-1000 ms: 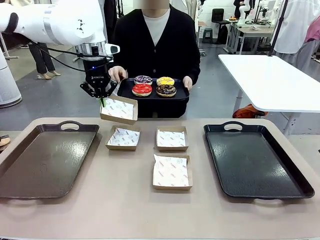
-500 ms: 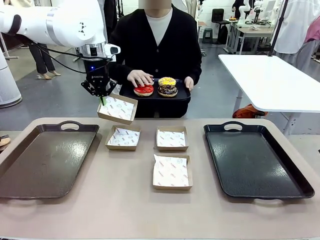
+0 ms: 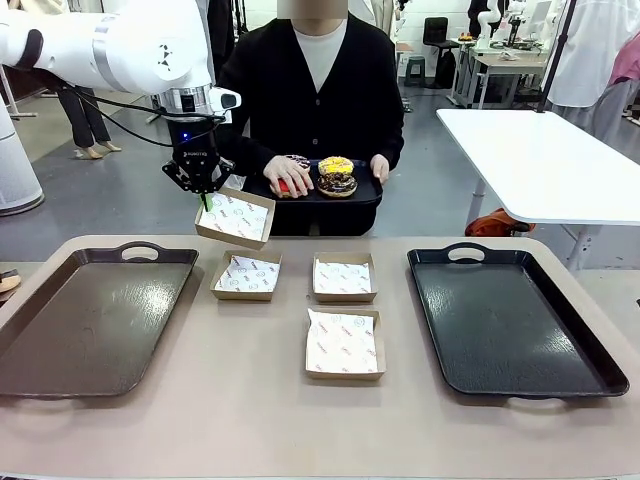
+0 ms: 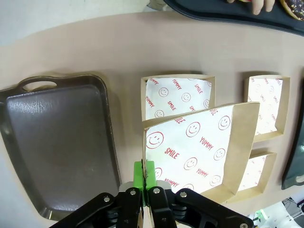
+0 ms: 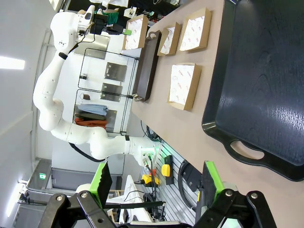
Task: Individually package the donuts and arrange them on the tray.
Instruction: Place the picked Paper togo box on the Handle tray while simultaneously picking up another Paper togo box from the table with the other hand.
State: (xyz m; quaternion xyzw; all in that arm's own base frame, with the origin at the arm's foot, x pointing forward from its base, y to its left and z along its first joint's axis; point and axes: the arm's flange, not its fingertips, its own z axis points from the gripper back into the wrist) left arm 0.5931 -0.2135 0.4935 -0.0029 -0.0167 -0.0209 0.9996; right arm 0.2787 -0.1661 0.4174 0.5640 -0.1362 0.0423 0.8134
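Front cam: fixed, robot side, faces across counter (image 3: pixel 250 430) twd person (image 3: pixel 315 90), mid-range. L wrist cam: high, looks down past left tool (image 4: pixel 146 173) & held box (image 4: pixel 199 152). R wrist cam: rolled sideways, low over counter. All share counter's boxes (image 3: pixel 343 278).

Four ring donuts (image 3: pixel 334 164) (image 3: pixel 337 184) (image 3: pixel 283 186) (image 3: pixel 298 158), four paper-lined boxes (image 3: pixel 236 218) (image 3: pixel 247 275) (image 3: pixel 343 278) (image 3: pixel 344 345), two large dark trays (image 3: pixel 60 330) (image 3: pixel 520 320) on one worktop (image 3: pixel 250 400), one small black tray (image 3: pixel 365 195).
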